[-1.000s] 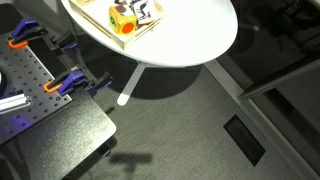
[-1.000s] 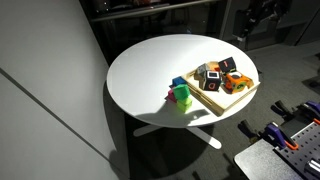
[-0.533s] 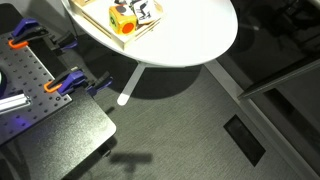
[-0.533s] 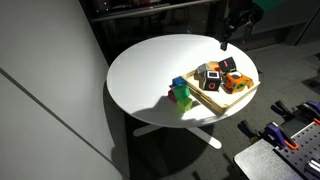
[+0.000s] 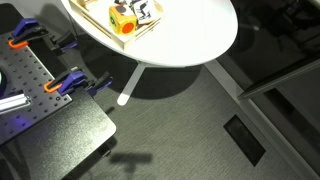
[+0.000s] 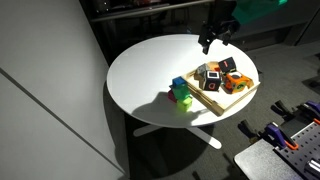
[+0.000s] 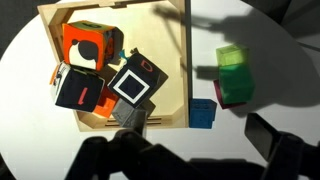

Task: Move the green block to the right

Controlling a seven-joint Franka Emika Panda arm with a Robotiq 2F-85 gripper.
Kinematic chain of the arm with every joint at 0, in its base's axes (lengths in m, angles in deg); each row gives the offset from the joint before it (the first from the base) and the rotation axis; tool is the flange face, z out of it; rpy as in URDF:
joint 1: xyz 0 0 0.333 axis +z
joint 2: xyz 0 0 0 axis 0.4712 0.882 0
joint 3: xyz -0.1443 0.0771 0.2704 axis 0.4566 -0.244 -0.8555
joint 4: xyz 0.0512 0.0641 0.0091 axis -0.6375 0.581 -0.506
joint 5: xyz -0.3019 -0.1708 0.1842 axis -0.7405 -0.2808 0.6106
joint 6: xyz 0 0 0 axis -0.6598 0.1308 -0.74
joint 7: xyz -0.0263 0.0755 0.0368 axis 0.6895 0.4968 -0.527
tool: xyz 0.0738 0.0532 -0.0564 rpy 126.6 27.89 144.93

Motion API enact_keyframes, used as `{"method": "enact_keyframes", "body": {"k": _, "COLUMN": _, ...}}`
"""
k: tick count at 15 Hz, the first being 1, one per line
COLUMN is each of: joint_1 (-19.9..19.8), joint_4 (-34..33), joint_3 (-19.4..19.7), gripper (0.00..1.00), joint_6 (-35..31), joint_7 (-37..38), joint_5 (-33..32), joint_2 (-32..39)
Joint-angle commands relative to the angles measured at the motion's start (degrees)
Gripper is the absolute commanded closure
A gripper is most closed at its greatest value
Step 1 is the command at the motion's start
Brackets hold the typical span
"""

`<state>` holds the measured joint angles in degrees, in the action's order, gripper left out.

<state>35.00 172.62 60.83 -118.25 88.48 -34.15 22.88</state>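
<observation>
The green block [image 6: 182,97] sits on top of a pink and a lime block on the round white table [image 6: 140,72], just outside the wooden tray [image 6: 228,103]. A blue block [image 6: 179,84] is beside it. In the wrist view the green block [image 7: 235,75] lies beside the tray's outer wall [image 7: 186,60], with the blue block [image 7: 203,113] next to it. My gripper [image 6: 213,40] hangs above the table's far side, beyond the tray and apart from the green block. Its dark fingers [image 7: 195,152] show at the bottom of the wrist view, open and empty.
The tray holds several cubes, among them a yellow-orange cube with dark marks [image 5: 122,18] and an orange one [image 7: 85,45]. A black perforated bench with orange clamps [image 5: 40,85] stands beside the table. Dark floor surrounds the table base [image 5: 125,95].
The arm has swung in from the upper right to over the table's far side, a little lower. The blocks and tray have not moved.
</observation>
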Motion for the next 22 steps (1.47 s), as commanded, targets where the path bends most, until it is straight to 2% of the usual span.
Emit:
{"method": "enact_keyframes", "body": {"k": 1, "joint_1": 1.5, "joint_4": -1.8, "joint_3": 2.0, "gripper": 0.0, "joint_6": 0.9, "joint_7": -3.4, "joint_5": 3.2, "joint_2": 1.5}}
{"method": "enact_keyframes", "body": {"k": 2, "joint_1": 1.6, "joint_4": -0.3, "joint_3": 1.7, "gripper": 0.0, "joint_6": -0.2, "joint_7": -1.5, "joint_5": 1.6, "joint_2": 0.9}}
{"method": "enact_keyframes", "body": {"k": 7, "joint_1": 1.8, "joint_4": -0.2, "joint_3": 1.9, "gripper": 0.0, "joint_6": -0.2, "joint_7": -1.5, "joint_5": 1.7, "joint_2": 1.1}}
{"method": "enact_keyframes", "body": {"k": 17, "joint_1": 2.1, "joint_4": -3.9, "joint_3": 4.0, "gripper": 0.0, "joint_6": -8.0, "joint_7": -2.5, "joint_5": -1.6, "joint_2": 12.1}}
{"method": "enact_keyframes", "body": {"k": 22, "joint_1": 4.2, "joint_4": -7.5, "joint_3": 3.9, "gripper": 0.0, "joint_6": -7.7, "joint_7": -7.0, "joint_5": -0.2, "joint_2": 17.2}}
